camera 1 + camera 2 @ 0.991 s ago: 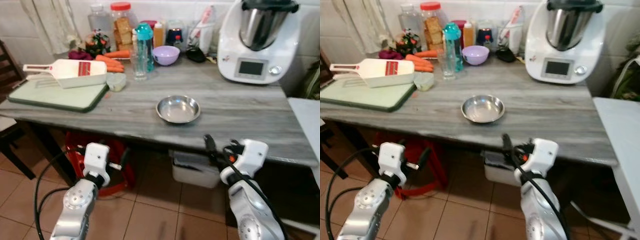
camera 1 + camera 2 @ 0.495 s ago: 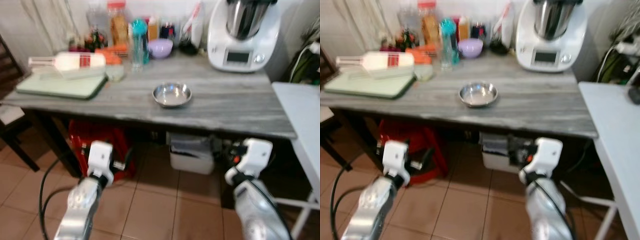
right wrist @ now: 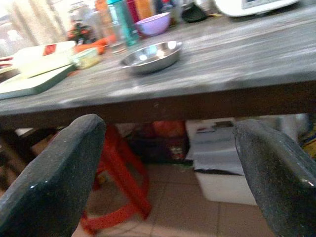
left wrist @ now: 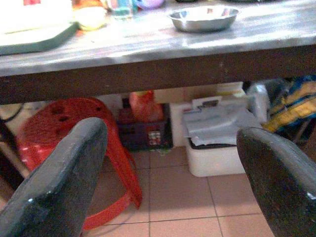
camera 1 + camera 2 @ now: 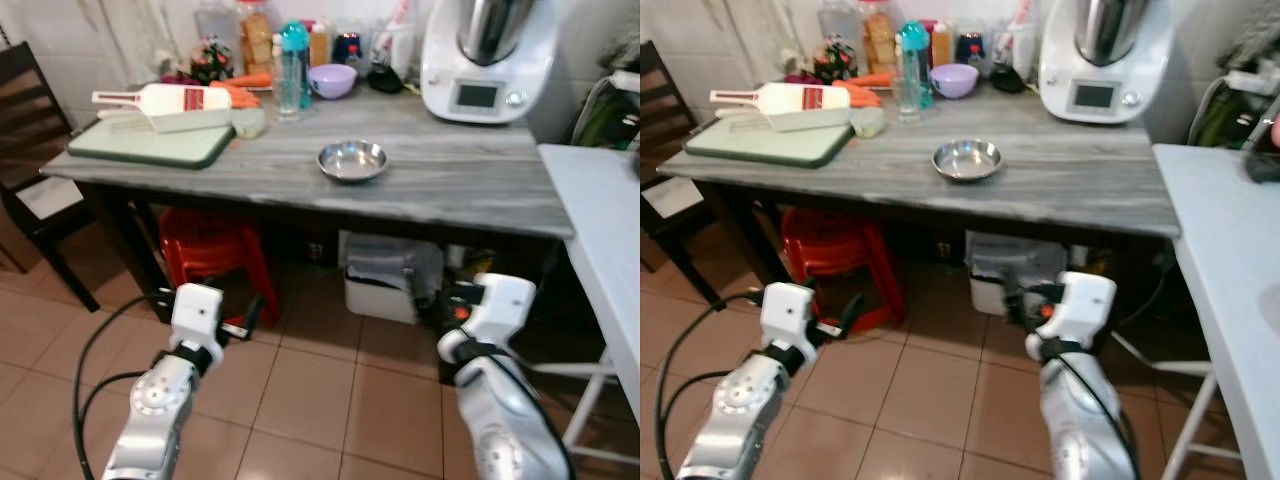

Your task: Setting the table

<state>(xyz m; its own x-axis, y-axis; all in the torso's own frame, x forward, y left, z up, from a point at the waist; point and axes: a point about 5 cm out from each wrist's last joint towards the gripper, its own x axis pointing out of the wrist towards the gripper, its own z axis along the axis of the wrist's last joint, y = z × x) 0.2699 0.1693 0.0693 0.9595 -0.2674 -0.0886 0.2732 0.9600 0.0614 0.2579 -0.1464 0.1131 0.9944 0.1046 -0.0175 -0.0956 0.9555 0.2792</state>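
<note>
Left eye view: the whole scene has shrunk and risen compared with a second ago, so the camera has backed away from the bench (image 5: 440, 195); the things on it have not moved. The steel bowl (image 5: 352, 160) sits alone at mid-bench, now well ahead of both end effectors. The left end effector (image 5: 252, 310) and right end effector (image 5: 440, 305) hang over the tiled floor (image 5: 320, 390), about level with the bench top.

Right eye view: the same retreat shows, with the red stool (image 5: 835, 255) and a white bin (image 5: 1015, 270) under the bench, beyond the end effectors.

Left wrist view: the fingers (image 4: 59, 182) stand wide apart with nothing between them; the bowl lies far beyond them, higher up in the view.

Right wrist view: its fingers (image 3: 54, 177) are equally spread and empty.

As a judgement, the bowl is placed and the robot is heading off to fetch the next item.
</note>
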